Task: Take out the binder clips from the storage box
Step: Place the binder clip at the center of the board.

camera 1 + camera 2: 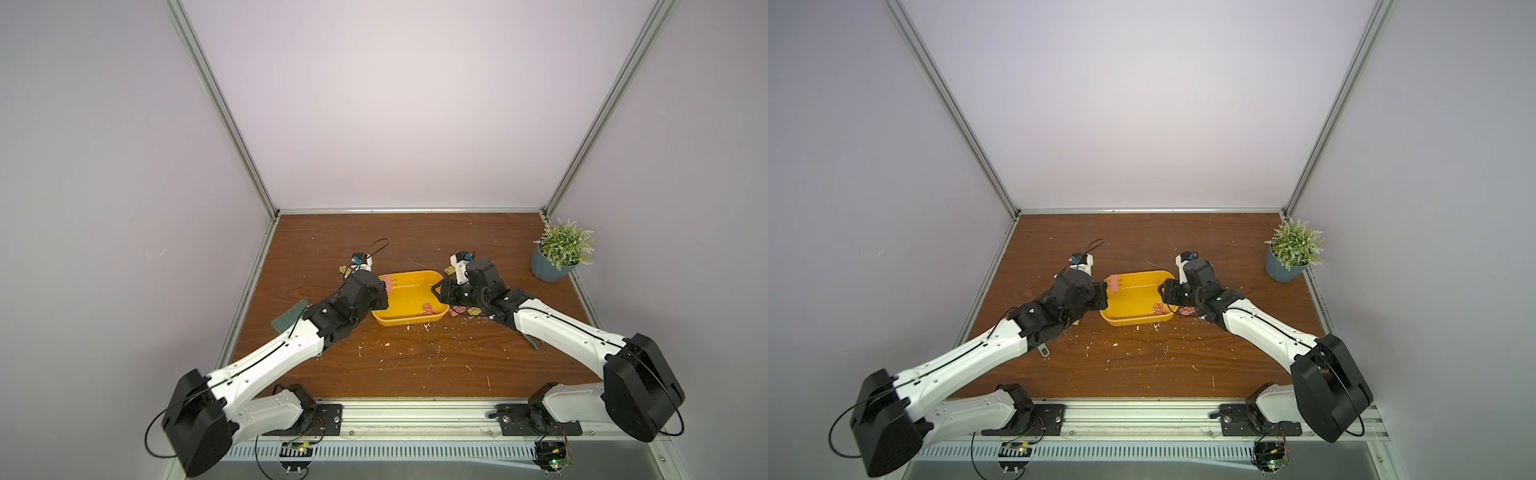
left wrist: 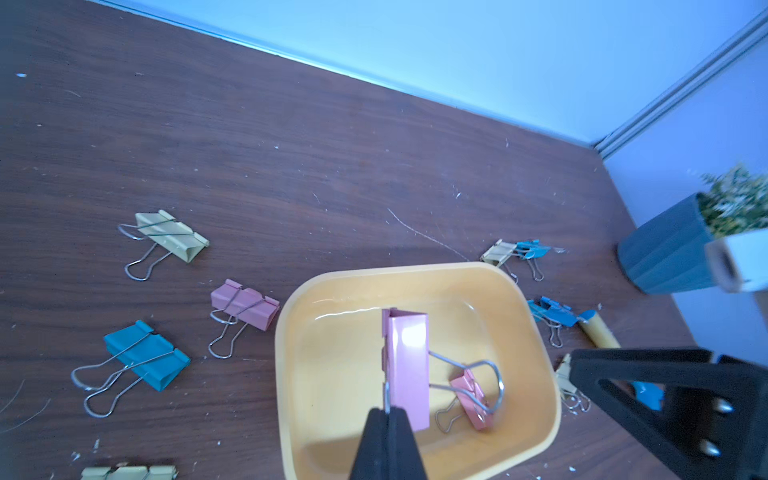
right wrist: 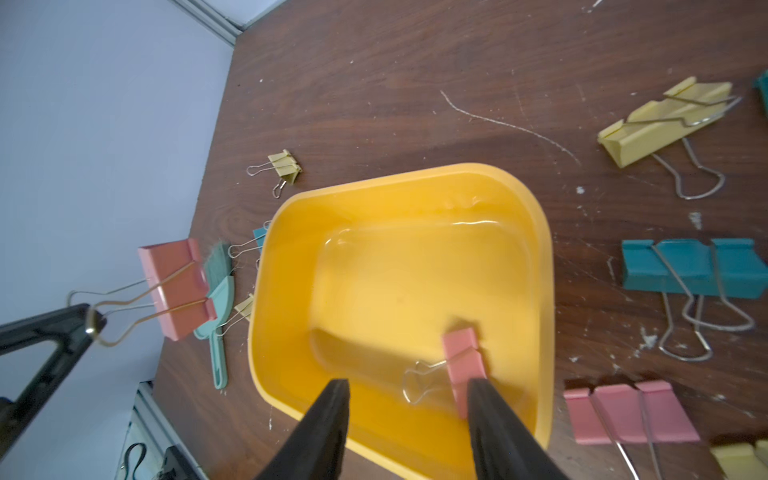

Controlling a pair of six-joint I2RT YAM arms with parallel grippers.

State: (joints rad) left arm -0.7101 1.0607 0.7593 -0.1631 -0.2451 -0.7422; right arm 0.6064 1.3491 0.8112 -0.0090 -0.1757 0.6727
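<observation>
Shallow yellow storage box (image 1: 411, 301) mid-table (image 1: 415, 365), between arms. Small pink clip (image 3: 461, 357) lies inside, near right end. Larger pink clip (image 2: 409, 365) hangs over left rim, wire handle pinched in fully closed left gripper (image 2: 388, 412). Right gripper (image 3: 409, 381) over tub, jaws half apart, holding nothing, one finger beside small pink clip. Other binder clips (image 2: 145, 355) scattered on table either side.

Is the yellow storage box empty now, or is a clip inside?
Not empty. One small pink clip lies on the storage box floor, by the open right hand. The left hand holds a larger pink clip.
</observation>
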